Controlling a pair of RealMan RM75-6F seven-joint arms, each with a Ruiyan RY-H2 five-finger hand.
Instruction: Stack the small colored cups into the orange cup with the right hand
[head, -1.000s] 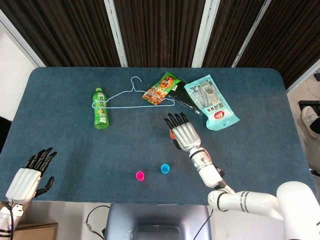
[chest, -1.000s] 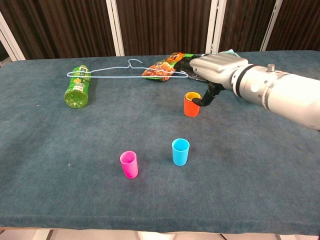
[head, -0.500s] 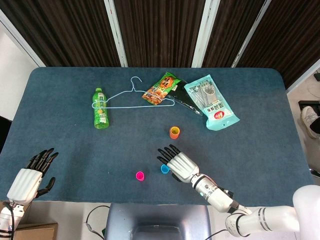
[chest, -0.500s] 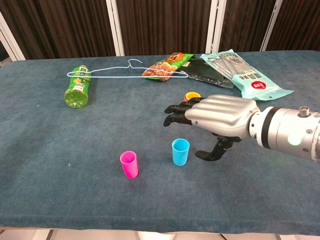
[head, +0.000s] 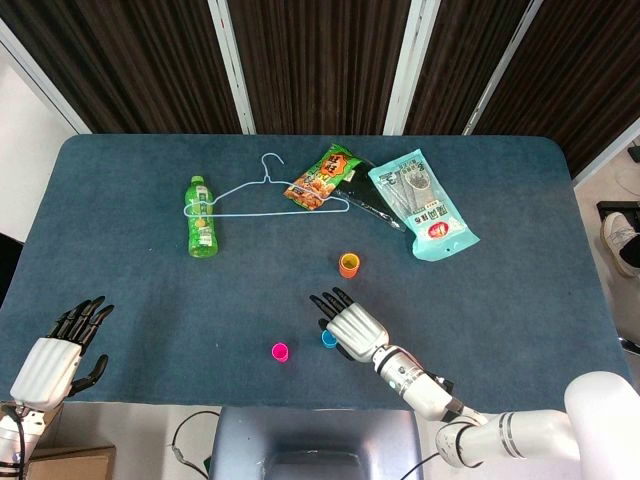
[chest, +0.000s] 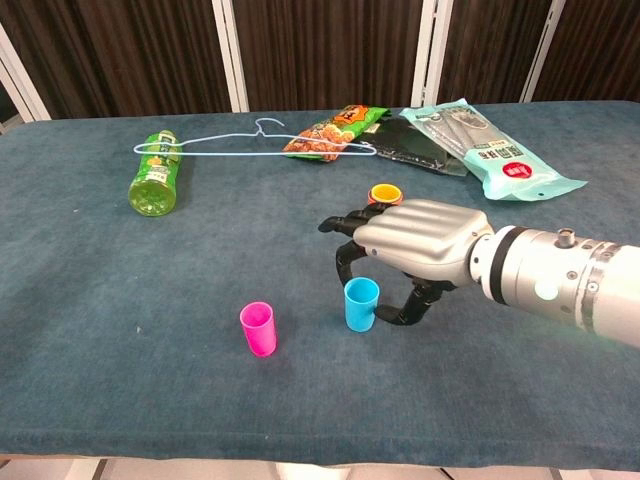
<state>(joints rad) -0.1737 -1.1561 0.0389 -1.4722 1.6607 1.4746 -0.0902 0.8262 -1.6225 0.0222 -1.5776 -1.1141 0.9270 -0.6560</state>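
1. Moved since half a second ago: right hand (chest: 415, 243) lower and closer to the blue cup (chest: 361, 304), fingers (chest: 345, 262) now curling down around the cup's far side, thumb (chest: 405, 308) just beside its right side.
2. Not yet clamped: fingers apart and bent about the blue cup; actual contact cannot be told from either view.
3. In the head view, right hand (head: 350, 325) covering part of the blue cup (head: 327, 339), most of its rim showing at the hand's left edge.
4. Blue cup upright on the table (chest: 120, 290), near the front edge, with the pink cup (chest: 258, 328) upright to its left and apart from it.
5. Orange cup (chest: 385, 193) standing upright behind the right hand, partly hidden by the knuckles in the chest view; plain in the head view (head: 348, 265), well apart from the blue cup, with a yellow inner rim showing.
6. Left hand (head: 55, 353) at the near left corner, over the cloth, fingers spread and holding nothing.
7. Further back: green bottle (chest: 153, 174) lying on its side, light wire hanger (chest: 255, 143) with one end touching the bottle, orange snack bag (chest: 330, 133), teal packet (chest: 490, 150) lying over a dark packet (chest: 415, 147).
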